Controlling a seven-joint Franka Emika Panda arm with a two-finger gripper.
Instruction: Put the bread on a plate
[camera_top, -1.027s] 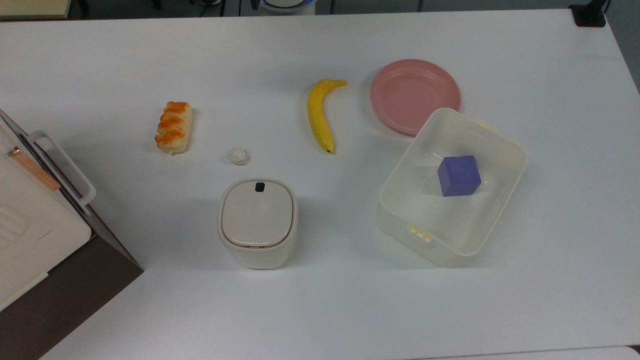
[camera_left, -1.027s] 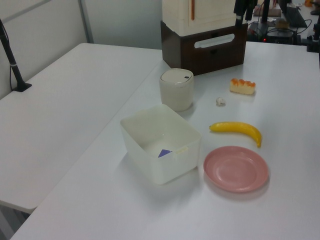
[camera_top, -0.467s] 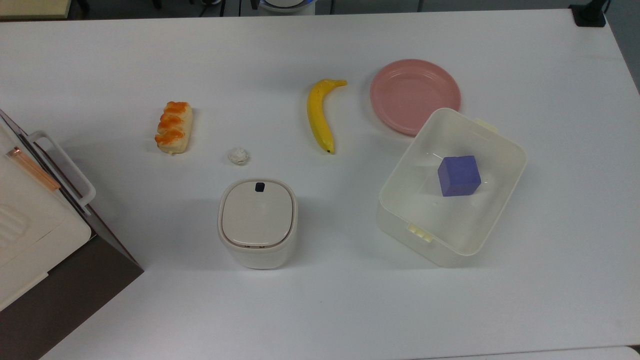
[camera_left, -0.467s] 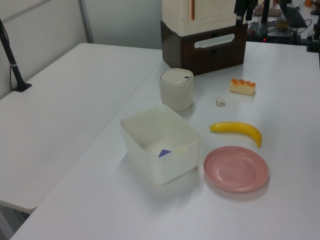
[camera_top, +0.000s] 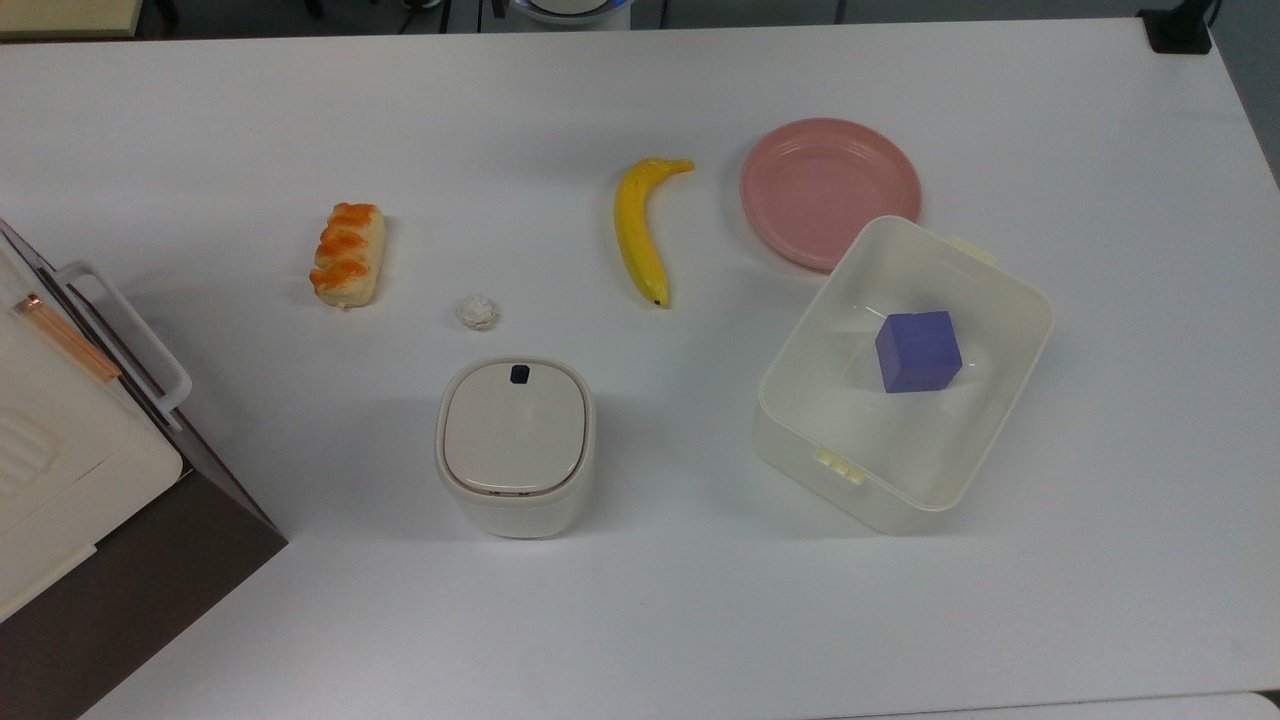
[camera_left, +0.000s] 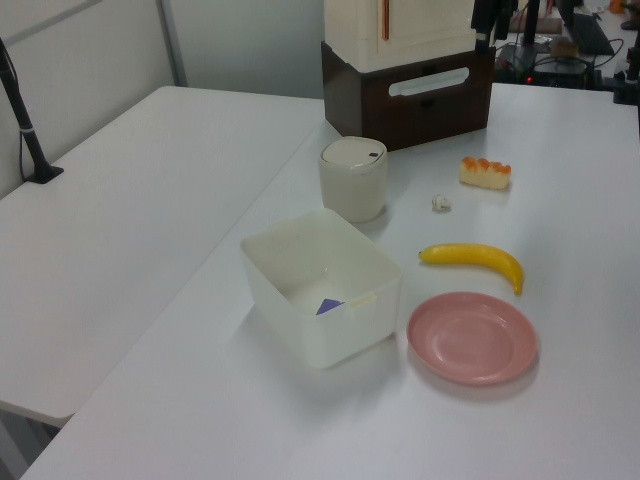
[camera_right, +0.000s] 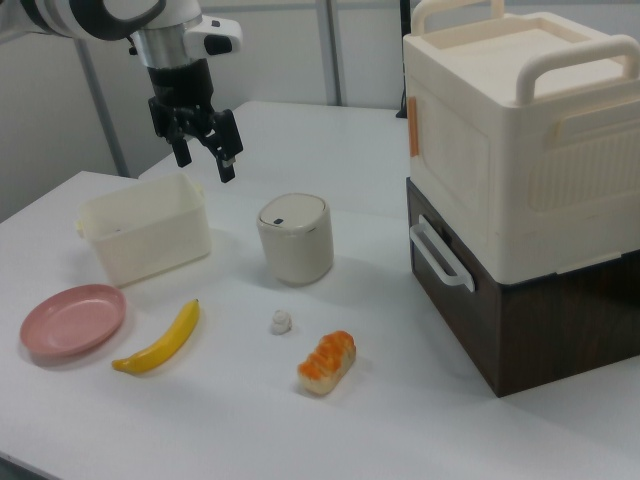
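The bread (camera_top: 347, 254) is lying flat on the white table (camera_top: 640, 620) at the top view's left, well apart from the plate (camera_top: 829, 190), which is sitting at the top view's right, with a banana (camera_top: 637, 229) lying between them. A translucent tub (camera_top: 985, 400) is standing just beside the plate. In the right view the gripper (camera_right: 205, 158) is hanging in the air above the table near the tub, its fingers (camera_right: 227, 160) spread apart and holding nothing.
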